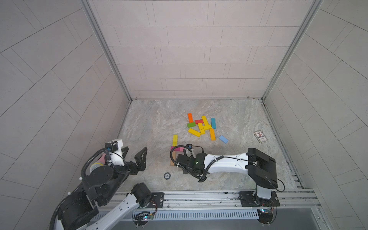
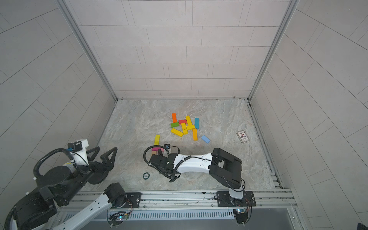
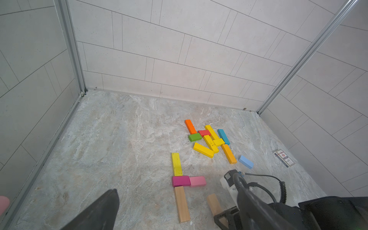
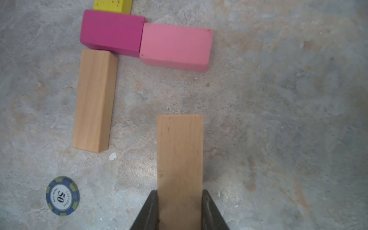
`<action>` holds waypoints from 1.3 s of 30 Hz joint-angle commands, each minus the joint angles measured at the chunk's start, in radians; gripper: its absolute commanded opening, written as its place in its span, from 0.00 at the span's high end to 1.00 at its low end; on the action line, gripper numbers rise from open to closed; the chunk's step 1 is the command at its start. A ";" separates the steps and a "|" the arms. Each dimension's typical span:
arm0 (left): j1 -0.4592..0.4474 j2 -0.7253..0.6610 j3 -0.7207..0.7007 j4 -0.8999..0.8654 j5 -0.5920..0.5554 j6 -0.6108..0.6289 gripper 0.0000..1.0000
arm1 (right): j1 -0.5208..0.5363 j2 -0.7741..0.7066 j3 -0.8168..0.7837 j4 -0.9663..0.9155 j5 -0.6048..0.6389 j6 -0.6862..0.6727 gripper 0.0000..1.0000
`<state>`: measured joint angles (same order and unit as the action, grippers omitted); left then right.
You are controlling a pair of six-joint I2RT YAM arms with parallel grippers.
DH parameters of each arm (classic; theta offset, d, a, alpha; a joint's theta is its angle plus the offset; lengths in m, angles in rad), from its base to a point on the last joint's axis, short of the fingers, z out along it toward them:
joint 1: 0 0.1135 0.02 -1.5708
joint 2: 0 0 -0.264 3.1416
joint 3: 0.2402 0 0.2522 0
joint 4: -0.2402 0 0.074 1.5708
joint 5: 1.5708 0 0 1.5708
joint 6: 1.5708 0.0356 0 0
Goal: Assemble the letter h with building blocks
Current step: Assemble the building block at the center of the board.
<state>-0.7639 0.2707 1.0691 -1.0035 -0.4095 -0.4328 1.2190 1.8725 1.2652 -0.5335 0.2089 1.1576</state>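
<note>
— Entry one: the right hand (image 4: 180,194)?
— It was found closed on a plain wood block (image 4: 179,151), which was gripped at one end between both fingers. The free end was pointed toward the pink block (image 4: 175,45), and a gap was seen between them. Whether the held block rested on the bench (image 1: 151,123) could not be told.
— The assembly?
— It was recorded lying flat. A long yellow block (image 3: 176,164) was touched at its near end by a magenta block (image 4: 111,32). The pink block was butted against the magenta one's short side. A second plain wood block (image 4: 93,101) was laid end-on against the magenta one, roughly in line with the yellow.
— Loose stock?
— A heap of blocks (image 1: 201,127) was noted farther back in yellow, orange, red, green and teal. A light blue block (image 1: 223,139) was listed just beside it.
— The left hand (image 1: 135,149)?
— It was logged wide open with nothing held, well apart from the assembly.
— Sundries?
— One poker chip (image 4: 62,196) was entered near the second plain wood block, and one printed card (image 1: 260,137) far to the right.
</note>
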 commanded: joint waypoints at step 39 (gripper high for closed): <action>0.002 0.015 0.092 -0.039 -0.065 0.081 0.00 | -0.093 0.174 0.167 -0.111 -0.066 0.033 0.91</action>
<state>-0.7643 0.2741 1.1461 -1.0313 -0.4549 -0.3786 1.1309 2.0209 1.4158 -0.6086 0.1349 1.1885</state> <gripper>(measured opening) 0.998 0.334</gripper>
